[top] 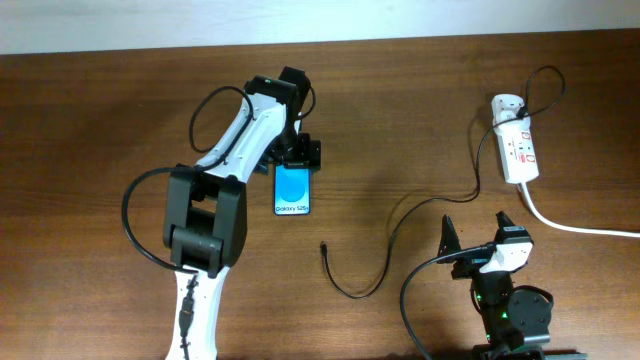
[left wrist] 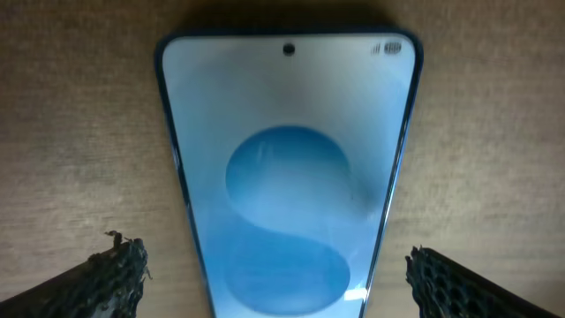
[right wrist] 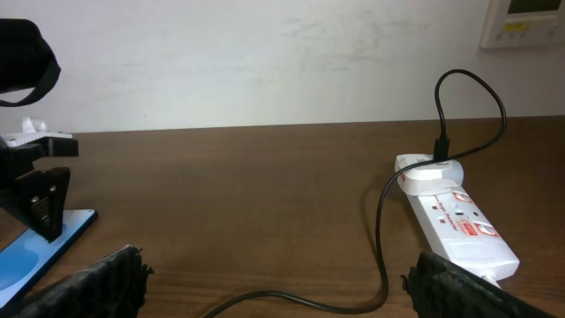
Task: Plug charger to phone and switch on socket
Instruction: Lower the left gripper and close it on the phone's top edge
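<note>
The phone point(top: 294, 190) lies flat on the table, blue screen up, "Galaxy" text at its near end. It fills the left wrist view point(left wrist: 287, 168). My left gripper point(top: 297, 157) is open over the phone's far end, one finger on each side, not touching it. The charger cable point(top: 400, 225) runs from a white adapter on the socket point(top: 515, 150) to its loose plug tip point(top: 324, 246) on the table. My right gripper point(top: 480, 235) is open and empty at the front right. In the right wrist view the cable point(right wrist: 381, 238) lies between its fingers and the socket point(right wrist: 455, 221) is ahead at right.
The socket's thick white cord point(top: 570, 225) runs off to the right edge. A pale wall point(right wrist: 265, 53) stands behind the table's far edge.
</note>
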Available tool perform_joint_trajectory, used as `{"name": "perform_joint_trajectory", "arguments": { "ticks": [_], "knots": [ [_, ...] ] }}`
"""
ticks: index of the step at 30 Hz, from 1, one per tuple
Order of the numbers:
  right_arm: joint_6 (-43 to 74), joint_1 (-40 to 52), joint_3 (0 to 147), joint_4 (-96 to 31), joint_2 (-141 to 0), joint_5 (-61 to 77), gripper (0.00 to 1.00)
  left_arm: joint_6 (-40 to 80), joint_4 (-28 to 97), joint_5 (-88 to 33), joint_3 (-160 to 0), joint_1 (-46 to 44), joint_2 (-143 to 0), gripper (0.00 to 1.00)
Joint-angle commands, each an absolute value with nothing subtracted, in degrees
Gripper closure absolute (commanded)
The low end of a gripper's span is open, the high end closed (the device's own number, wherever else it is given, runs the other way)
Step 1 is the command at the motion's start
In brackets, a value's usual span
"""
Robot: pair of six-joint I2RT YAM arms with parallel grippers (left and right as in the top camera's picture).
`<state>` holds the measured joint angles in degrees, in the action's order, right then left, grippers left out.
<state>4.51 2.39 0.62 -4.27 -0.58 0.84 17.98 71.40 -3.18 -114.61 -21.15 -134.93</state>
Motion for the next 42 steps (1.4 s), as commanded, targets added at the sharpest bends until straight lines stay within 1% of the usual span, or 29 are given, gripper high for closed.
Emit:
{"name": "perform_joint_trajectory", "arguments": {
  "ticks": [1, 31, 36, 42],
  "knots": [
    [4.7, 2.2, 0.3, -4.6, -0.2, 0.1, 0.02, 22.5, 70.3, -3.6, -113.6, -21.0, -135.1, 0.01],
    [4.7, 2.2, 0.3, -4.6, -0.2, 0.1, 0.01, 22.9, 69.6, -2.6, -113.1, -21.4, -135.1, 0.01],
    [4.7, 2.2, 0.3, -4.6, -0.2, 0.1, 0.02, 23.1, 65.5, -2.8, -107.3, -21.4, -135.1, 0.01],
    [4.7, 2.2, 0.3, -4.5, -0.2, 0.1, 0.02, 20.9, 64.1, -5.1, -107.2, -22.2, -135.1, 0.01]
  ]
}}
